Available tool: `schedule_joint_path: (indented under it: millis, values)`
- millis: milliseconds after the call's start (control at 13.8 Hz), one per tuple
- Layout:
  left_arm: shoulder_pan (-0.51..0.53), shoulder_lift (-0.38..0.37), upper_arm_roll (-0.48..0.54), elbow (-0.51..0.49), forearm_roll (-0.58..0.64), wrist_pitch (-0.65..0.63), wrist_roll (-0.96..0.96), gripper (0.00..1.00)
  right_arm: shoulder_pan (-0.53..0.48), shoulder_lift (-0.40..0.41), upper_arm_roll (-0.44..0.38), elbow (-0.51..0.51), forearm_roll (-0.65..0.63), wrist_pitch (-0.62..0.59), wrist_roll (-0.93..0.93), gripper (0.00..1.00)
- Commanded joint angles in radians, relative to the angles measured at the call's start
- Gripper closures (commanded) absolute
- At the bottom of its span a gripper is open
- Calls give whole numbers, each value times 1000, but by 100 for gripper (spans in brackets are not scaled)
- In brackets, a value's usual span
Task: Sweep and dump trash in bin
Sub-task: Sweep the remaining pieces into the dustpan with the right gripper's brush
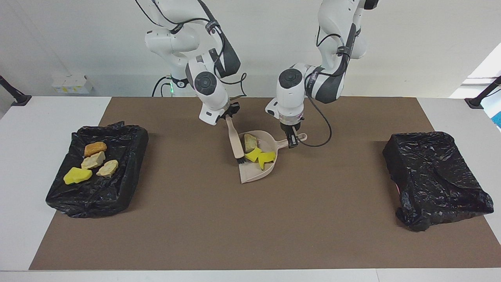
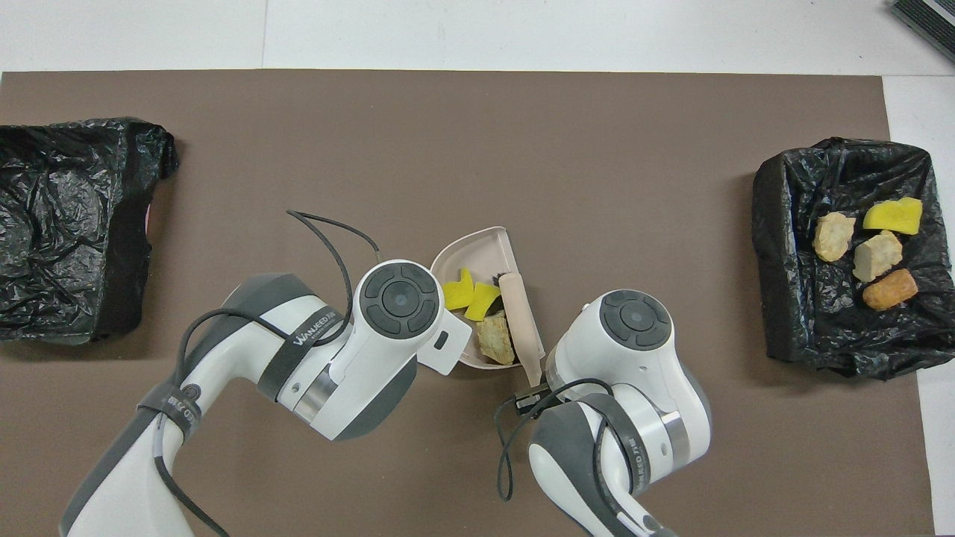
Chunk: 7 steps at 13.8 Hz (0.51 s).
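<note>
**Three scraps in the dustpan, four in a lined bin**

The beige dustpan (image 2: 489, 250) holds two yellow foam chunks (image 2: 470, 294) and a tan crusty lump (image 2: 496, 339), the brush (image 2: 520, 317) lying along its open edge. Four more scraps (image 2: 869, 250) sit in the black-lined bin (image 2: 783, 298) at the right arm's end of the brown surface (image 2: 477, 142).
</note>
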Motion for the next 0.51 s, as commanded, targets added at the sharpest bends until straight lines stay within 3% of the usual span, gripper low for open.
schedule_joint_path:
  millis: [0,434]
  values:
    - [34,-17,-1,-23,3,34,129,100,-76,-43,2,14,-58,-83,-38,100]
    - [145,-9,-4,35,-29,23,297,100,-81,-114,14,-6,-125,-114,18,100]
